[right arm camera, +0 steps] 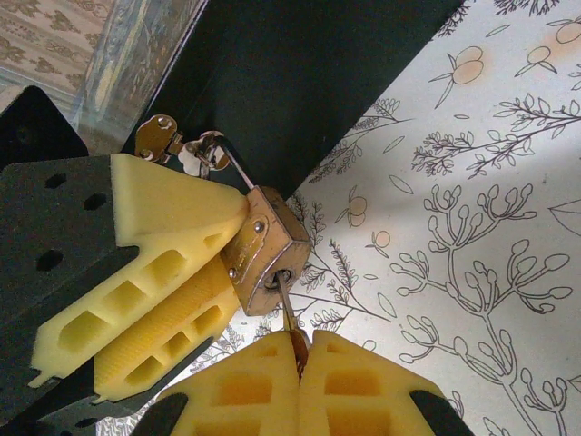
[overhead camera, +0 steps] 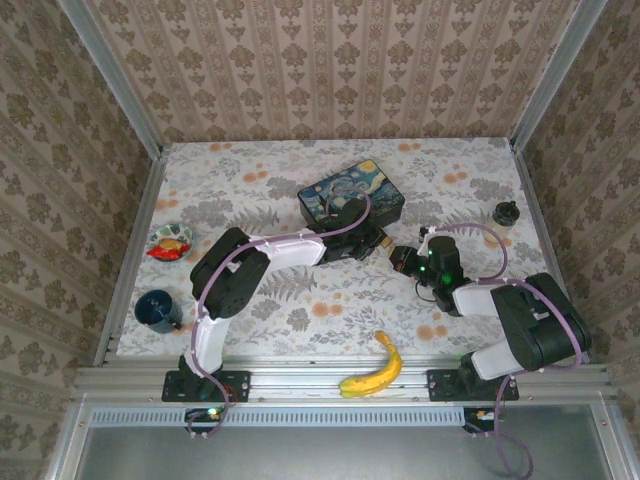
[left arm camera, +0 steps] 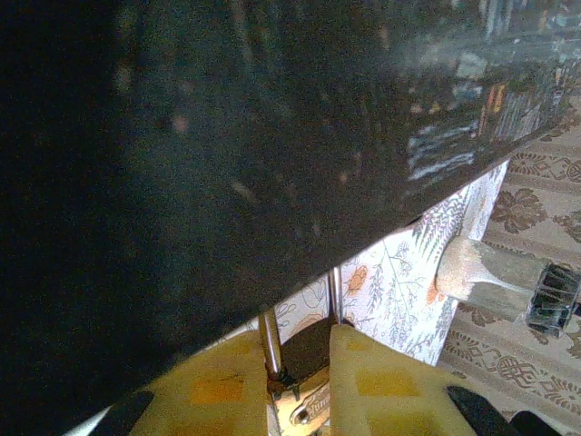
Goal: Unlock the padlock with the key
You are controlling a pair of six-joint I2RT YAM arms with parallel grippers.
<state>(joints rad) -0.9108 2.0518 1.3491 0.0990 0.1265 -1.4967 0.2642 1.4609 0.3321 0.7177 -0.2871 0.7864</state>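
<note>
Above desk (right arm camera: 472,200), left end effector (left arm camera: 298,356) clamped padlock (right arm camera: 268,254); right end effector (right arm camera: 300,352) pinched inserted key (right arm camera: 289,313); straight, gentle twist needed.

- The padlock (right arm camera: 263,263) was brass-gold.
- The tin (overhead camera: 362,185) wore swirling blue-and-yellow starry-night paint.
- The banana (overhead camera: 372,368) was yellow.
- The tablecloth (overhead camera: 300,312) was white with orange-and-grey florals.

Key (right arm camera: 289,307) in padlock (right arm camera: 263,259), before tin (overhead camera: 350,197)
</note>
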